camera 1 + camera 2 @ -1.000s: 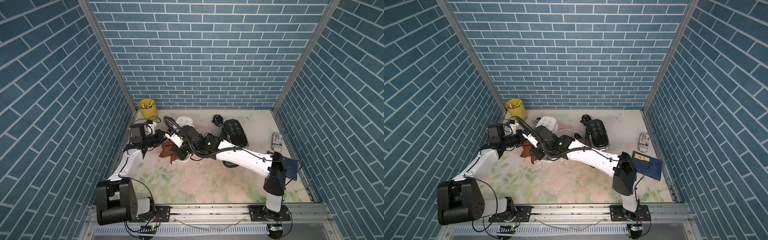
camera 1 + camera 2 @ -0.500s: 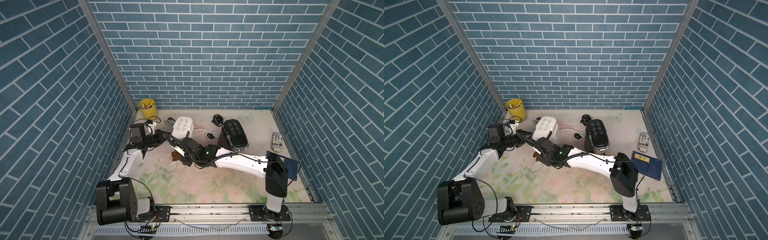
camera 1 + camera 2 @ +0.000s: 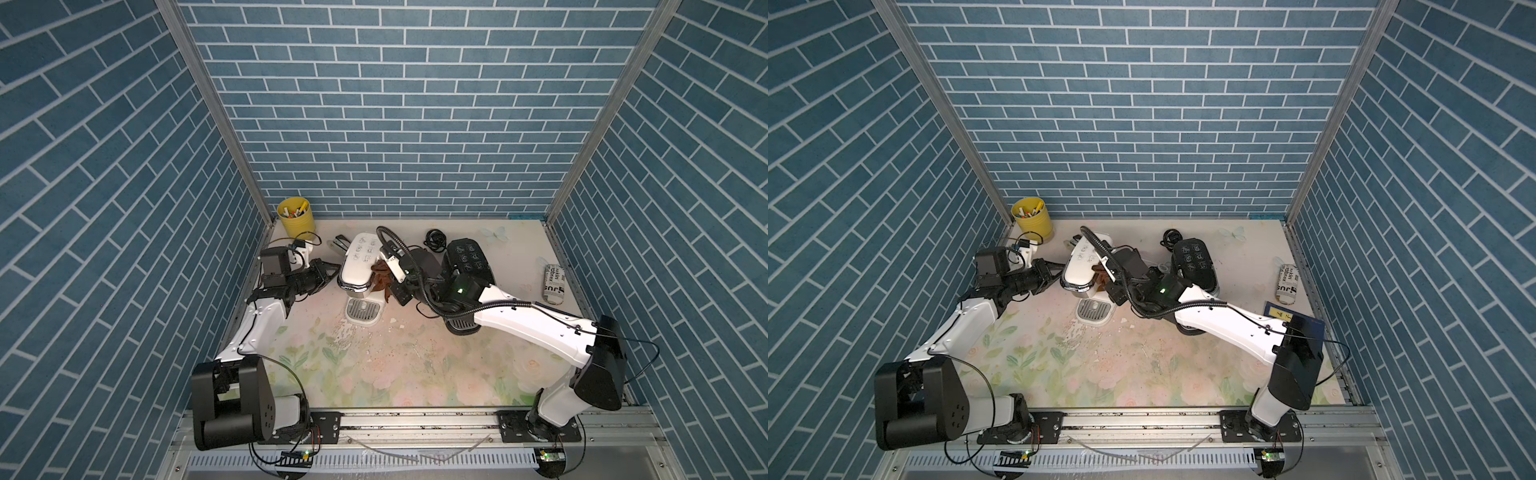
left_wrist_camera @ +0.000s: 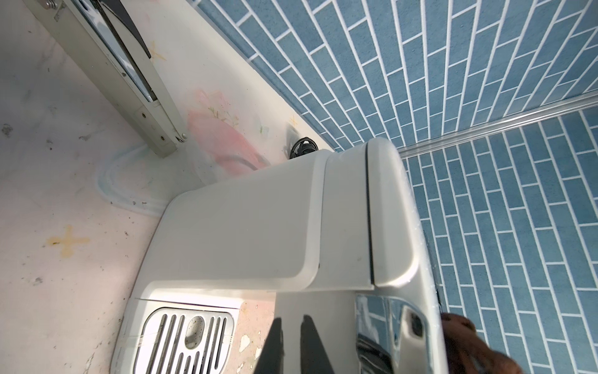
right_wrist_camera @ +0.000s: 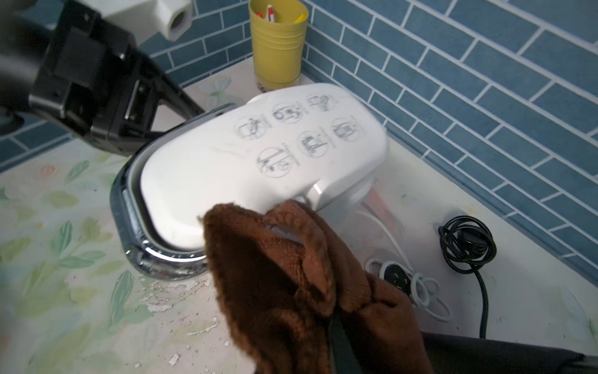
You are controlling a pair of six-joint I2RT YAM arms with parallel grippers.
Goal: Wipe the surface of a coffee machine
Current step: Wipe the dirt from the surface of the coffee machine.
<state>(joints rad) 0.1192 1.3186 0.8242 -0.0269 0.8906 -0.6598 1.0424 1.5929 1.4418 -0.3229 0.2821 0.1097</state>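
The coffee machine stands at the back left of the table, its white top with six round icons facing up and its drip tray toward the front. The brown cloth sits bunched against the machine's right edge, touching the white top and hanging down past the chrome rim. The right fingers are clenched on that cloth. Only one dark finger shows through the folds in the right wrist view; the rest is buried.

On the other side, the left fingers are pressed nearly together with nothing between them, their tips right up against the machine's left side at the chrome rim. The left wrist view shows the same pair with only a thin gap.

Behind the machine a yellow cup stands in the corner. A black machine stands just to the right, with a coiled black cable lying near the back wall.
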